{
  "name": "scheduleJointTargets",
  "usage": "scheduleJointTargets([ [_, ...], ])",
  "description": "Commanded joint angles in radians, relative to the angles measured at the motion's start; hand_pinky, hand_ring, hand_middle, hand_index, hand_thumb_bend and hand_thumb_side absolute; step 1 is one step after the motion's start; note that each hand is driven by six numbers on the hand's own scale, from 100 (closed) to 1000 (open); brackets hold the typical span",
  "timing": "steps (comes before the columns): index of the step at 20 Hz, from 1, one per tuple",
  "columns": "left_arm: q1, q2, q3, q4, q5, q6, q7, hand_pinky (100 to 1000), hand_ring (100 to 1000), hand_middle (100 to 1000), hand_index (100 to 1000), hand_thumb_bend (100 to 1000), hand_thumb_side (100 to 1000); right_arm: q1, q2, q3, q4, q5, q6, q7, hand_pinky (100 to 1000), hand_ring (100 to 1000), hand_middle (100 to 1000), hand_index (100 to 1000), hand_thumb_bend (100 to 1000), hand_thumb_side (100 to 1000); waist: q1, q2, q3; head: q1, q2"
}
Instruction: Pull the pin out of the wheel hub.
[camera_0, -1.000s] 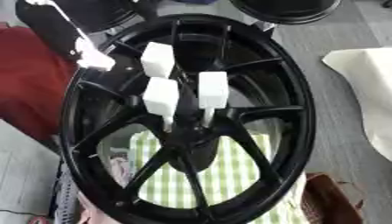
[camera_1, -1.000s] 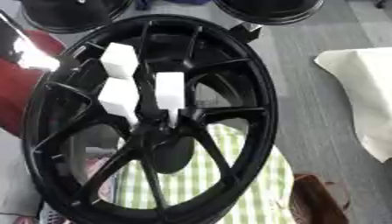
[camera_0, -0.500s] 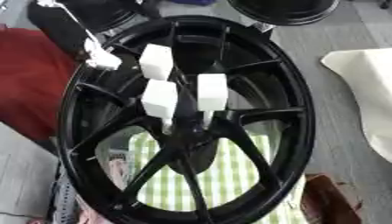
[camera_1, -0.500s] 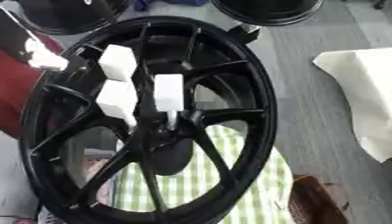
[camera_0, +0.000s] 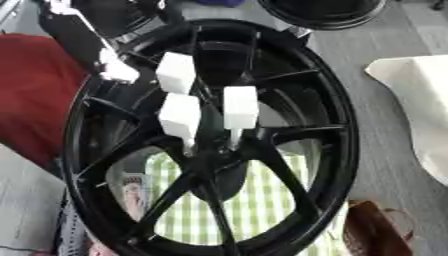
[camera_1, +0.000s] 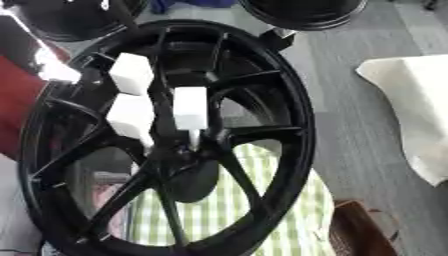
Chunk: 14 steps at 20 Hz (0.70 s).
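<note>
Take the white block-headed pin (camera_0: 240, 109) at one o'clock of the black spoked wheel hub (camera_0: 213, 165) by its rigid head (light, likely snug); your left hand (camera_0: 112, 70) at ten o'clock shows too little to tell its fingers.

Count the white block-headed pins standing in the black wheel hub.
3: one upper left, one below it on the left, one to the right. All stand at the black spoked wheel hub; none seems hidden.

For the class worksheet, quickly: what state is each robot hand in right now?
Left hand: by the upper left rim of the wheel hub; open or closed cannot be told.
Right hand: not in view.
</note>
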<state>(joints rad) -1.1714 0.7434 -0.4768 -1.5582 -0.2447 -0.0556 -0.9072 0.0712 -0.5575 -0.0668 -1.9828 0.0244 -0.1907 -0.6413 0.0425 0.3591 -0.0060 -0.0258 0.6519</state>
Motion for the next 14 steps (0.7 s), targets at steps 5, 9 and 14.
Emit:
scheduleJointTargets([
  [5, -0.026, -0.005, -0.005, 0.034, -0.035, -0.017, 0.0, 897, 904, 836, 908, 373, 356, -0.008, -0.006, -0.001, -0.017, 0.006, 0.006, -0.002, 685, 711, 640, 698, 100, 711, 0.002, -0.007, -0.006, 0.011, -0.02],
  [9, -0.026, -0.012, -0.015, 0.047, -0.04, -0.027, 0.0, 895, 903, 827, 898, 376, 348, -0.012, -0.004, 0.001, -0.017, 0.007, 0.007, -0.004, 684, 710, 640, 697, 100, 713, 0.005, -0.002, -0.007, 0.014, -0.022],
  [14, -0.026, -0.016, -0.023, 0.064, -0.064, -0.038, 0.0, 890, 896, 814, 890, 379, 346, -0.014, -0.001, 0.002, -0.017, 0.009, 0.009, -0.005, 684, 710, 640, 697, 100, 715, 0.007, 0.002, -0.006, 0.018, -0.024],
])
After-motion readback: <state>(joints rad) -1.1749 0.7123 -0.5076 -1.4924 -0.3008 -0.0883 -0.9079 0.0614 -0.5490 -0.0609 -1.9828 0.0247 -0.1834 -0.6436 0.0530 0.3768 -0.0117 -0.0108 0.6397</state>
